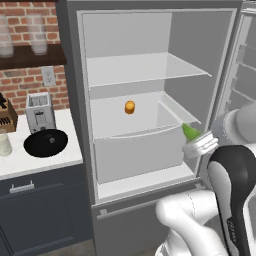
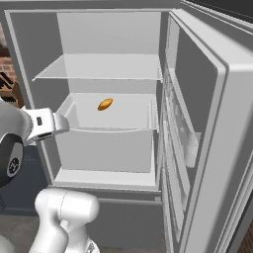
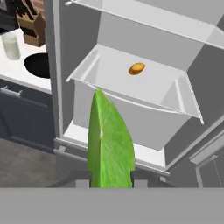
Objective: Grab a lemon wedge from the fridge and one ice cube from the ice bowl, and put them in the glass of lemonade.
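My gripper (image 1: 196, 141) is shut on the lemon wedge (image 1: 189, 131), a lime-green sliver that sticks up between the two fingertips (image 3: 82, 177) in the hand view. The wedge (image 3: 109, 140) hangs in front of the open fridge (image 1: 200, 55), just outside its right front edge at drawer height. On the white counter to the left lie the black ice bowl (image 1: 46, 142) and, at the frame's edge, the glass of lemonade (image 1: 4, 143). From the hand, the ice bowl (image 3: 37, 65) and the glass (image 3: 11, 46) sit at the upper left.
A small orange fruit (image 1: 129, 107) rests on the shelf above the white fridge drawer (image 2: 108, 129). The fridge door (image 2: 207, 123) stands open on the right. A toaster (image 1: 40, 112) and knife block (image 1: 6, 116) stand behind the bowl, with frosted glasses (image 1: 37, 32) on a shelf above.
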### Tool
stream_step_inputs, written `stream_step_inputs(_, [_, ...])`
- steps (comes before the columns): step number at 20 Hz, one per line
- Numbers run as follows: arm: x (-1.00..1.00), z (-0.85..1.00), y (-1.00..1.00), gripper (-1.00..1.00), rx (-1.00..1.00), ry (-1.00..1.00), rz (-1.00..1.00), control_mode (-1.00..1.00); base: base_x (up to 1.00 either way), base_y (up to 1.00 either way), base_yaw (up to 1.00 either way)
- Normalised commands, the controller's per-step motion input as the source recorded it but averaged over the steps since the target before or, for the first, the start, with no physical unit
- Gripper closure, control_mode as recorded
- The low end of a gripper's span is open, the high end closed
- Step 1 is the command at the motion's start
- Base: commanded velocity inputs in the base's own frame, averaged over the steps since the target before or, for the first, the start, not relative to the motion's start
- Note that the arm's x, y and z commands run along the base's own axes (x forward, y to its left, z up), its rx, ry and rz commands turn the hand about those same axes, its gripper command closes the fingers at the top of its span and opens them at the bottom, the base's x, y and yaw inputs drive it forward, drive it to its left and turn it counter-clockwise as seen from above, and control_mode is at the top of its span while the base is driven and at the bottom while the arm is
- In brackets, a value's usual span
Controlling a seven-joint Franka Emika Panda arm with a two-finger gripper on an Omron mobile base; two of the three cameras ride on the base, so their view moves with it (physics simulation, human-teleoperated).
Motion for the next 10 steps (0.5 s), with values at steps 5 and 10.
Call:
stream_step_inputs(5, [0.28,0.0,-0.47,1.0,0.0,0.0,0.0,-1.0,0.0,0.0,0.0])
stream_step_inputs(10, [0.01,-0.02,-0.22,1.0,0.0,0.0,0.0,-1.0,0.0,0.0,0.0])
